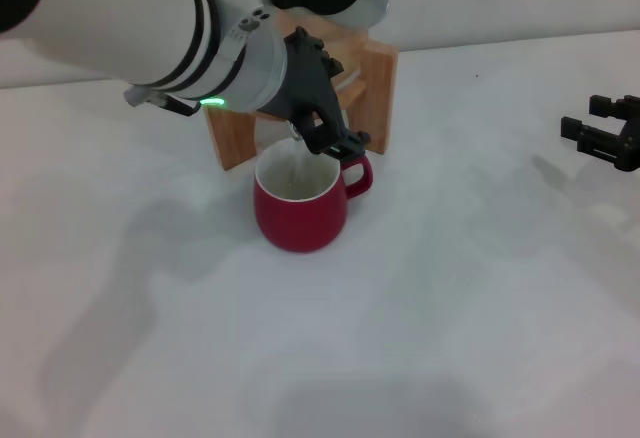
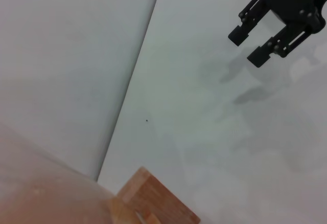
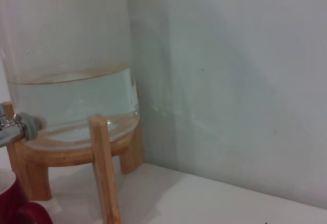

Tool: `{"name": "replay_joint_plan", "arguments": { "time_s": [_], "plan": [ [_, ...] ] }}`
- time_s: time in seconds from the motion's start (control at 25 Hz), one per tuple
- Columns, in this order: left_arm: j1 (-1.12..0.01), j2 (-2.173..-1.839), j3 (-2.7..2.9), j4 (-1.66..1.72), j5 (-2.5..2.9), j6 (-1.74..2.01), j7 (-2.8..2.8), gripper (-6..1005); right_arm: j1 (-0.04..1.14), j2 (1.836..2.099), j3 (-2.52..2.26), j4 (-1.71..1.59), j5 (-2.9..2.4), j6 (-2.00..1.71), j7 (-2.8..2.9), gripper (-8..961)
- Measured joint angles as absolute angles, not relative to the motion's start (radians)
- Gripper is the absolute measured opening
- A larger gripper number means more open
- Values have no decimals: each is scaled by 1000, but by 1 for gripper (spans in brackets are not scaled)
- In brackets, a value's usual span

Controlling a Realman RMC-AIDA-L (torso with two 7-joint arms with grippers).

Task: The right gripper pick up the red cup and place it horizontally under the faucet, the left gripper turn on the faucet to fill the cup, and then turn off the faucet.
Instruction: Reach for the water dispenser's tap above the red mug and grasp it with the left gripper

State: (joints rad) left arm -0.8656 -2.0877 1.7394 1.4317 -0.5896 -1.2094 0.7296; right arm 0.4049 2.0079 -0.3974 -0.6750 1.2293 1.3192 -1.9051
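Observation:
The red cup point(image 1: 298, 210) stands upright on the white table, right in front of the wooden stand point(image 1: 375, 83), handle to the right. My left gripper point(image 1: 325, 136) is just above the cup's rim, closed at the faucet point(image 1: 296, 131), which it mostly hides. A thin stream of water falls into the cup. In the right wrist view the chrome faucet point(image 3: 11, 129) sticks out of the glass jar point(image 3: 71, 70), with the cup's rim point(image 3: 13, 208) below it. My right gripper point(image 1: 585, 123) is open and empty at the far right; it also shows in the left wrist view point(image 2: 246, 47).
The jar holds water to about half its height on a wooden stand point(image 3: 102, 168) near the back wall. The table's far edge point(image 2: 134, 88) meets the wall. Bare table top point(image 1: 470, 288) lies between the cup and the right gripper.

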Motion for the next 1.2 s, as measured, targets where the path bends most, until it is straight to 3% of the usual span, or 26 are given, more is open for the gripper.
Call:
{"name": "replay_joint_plan", "arguments": {
  "time_s": [0.88, 1.2],
  "plan": [
    [-715, -2086, 1744, 1751, -594, -1404, 592, 799, 402, 2008, -391, -673, 1230, 1308, -1899, 547],
    [-717, -2084, 1736, 1724, -570, -1412, 532, 799, 402, 2008, -397, -673, 1230, 1306, -1895, 547]
  ]
}}
